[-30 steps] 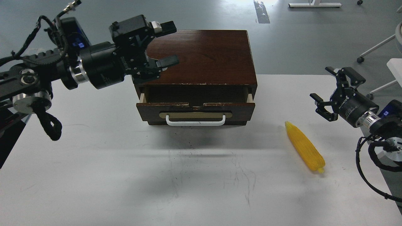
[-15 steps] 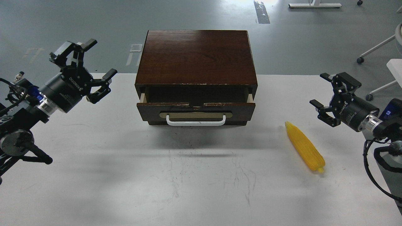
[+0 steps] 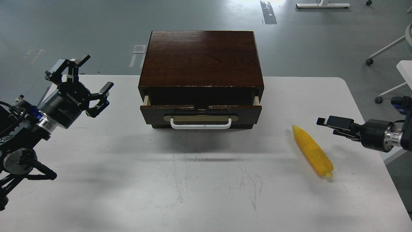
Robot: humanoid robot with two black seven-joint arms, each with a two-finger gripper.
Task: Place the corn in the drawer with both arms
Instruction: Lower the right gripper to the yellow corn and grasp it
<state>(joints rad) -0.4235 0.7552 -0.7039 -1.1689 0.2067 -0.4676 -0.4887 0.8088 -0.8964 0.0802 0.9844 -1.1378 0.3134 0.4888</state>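
Note:
The yellow corn (image 3: 312, 150) lies on the white table (image 3: 128, 180) at the right, tip pointing up-left. The drawer (image 3: 200, 113) of the dark wooden cabinet (image 3: 201, 58) is pulled out a little, its white handle (image 3: 200, 124) facing me, and the gap behind its front is dark. My left gripper (image 3: 84, 84) is open and empty, held left of the cabinet above the table. My right gripper (image 3: 334, 126) is seen side-on, fingers stretched out flat and apart, empty, just right of the corn's tip and not touching it.
The table's right edge (image 3: 370, 129) runs close behind my right arm. A chair base with wheels (image 3: 379, 54) and a white object (image 3: 406, 69) stand on the grey floor at the right. The cabinet stands at the table's far middle.
My left arm has swung away from the cabinet's top to the left and lowered. My right gripper has turned its wrist to side-on and dropped lower beside the corn. Corn and drawer are unmoved.

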